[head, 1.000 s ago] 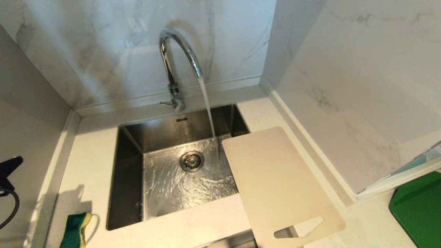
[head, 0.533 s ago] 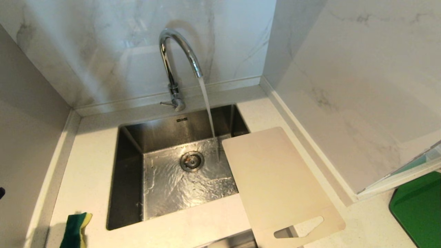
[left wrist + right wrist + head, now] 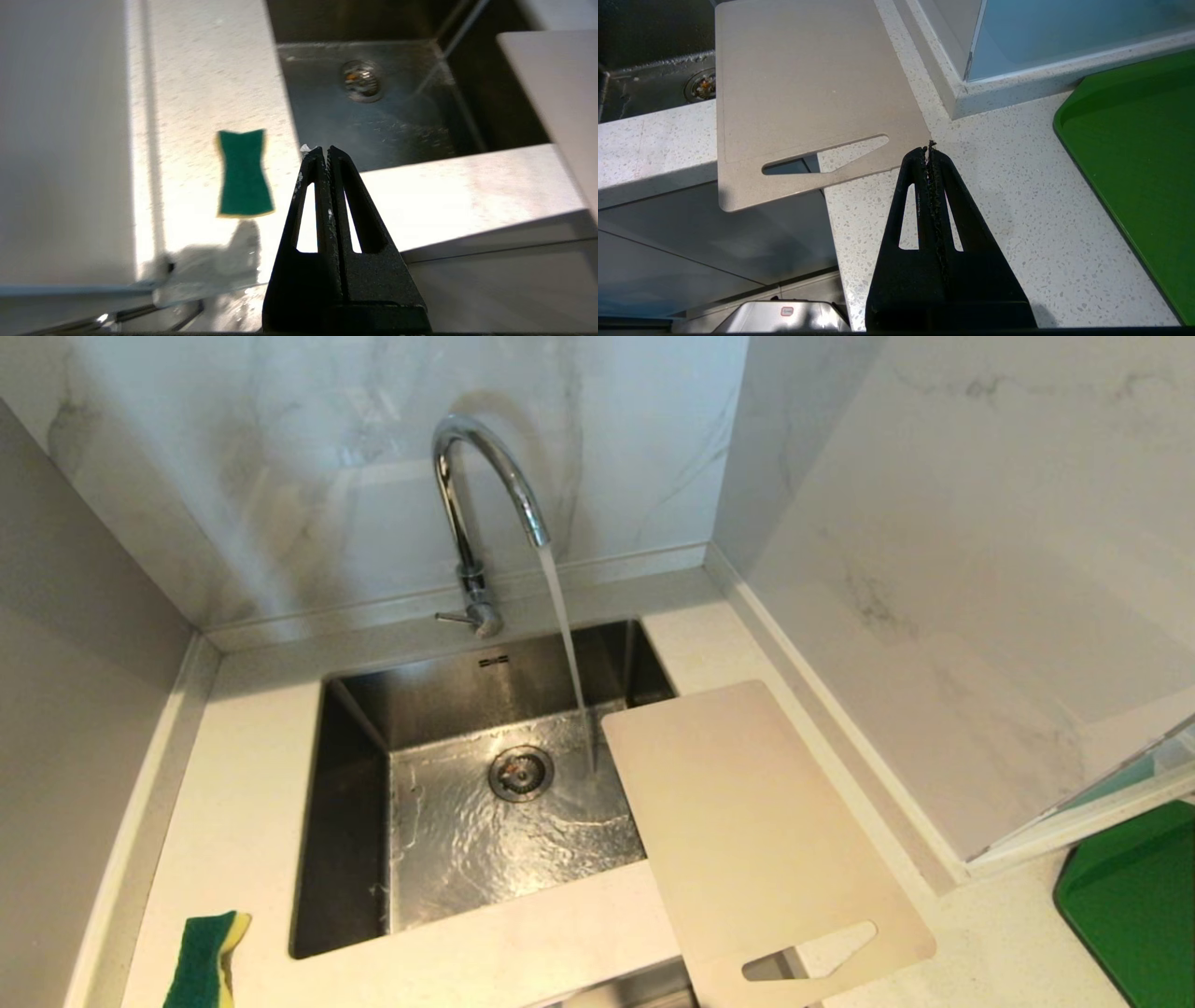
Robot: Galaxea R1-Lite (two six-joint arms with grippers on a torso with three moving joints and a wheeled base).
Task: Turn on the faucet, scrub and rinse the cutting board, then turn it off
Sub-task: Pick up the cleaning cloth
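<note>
1. Cutting board (image 3: 747,821): off-white, flat, rounded corners, lying on the counter (image 3: 243,775) to the right of the sink (image 3: 355,821). Its far left corner overhangs the basin; its near end, with the handle slot (image 3: 810,952), juts past the counter's front edge.
2. Faucet (image 3: 476,495): chrome gooseneck behind the sink, side lever (image 3: 455,616) at its base pointing left. Water runs from the spout (image 3: 535,530) and lands on the basin floor just beside the board's far left corner, right of the drain (image 3: 520,773).
3. Sponge (image 3: 205,961): green with yellow backing, on the counter at the sink's near left corner.
4. Left gripper (image 3: 323,151): fingers pressed together, holding nothing, raised above the counter's front edge; the sponge lies just beside its tips in the wrist view.
5. Right gripper (image 3: 930,151): fingers clenched, empty, above the counter close to the board's handle end.
6. Green mat (image 3: 1134,905): on the counter at far right, well apart from the board.
</note>
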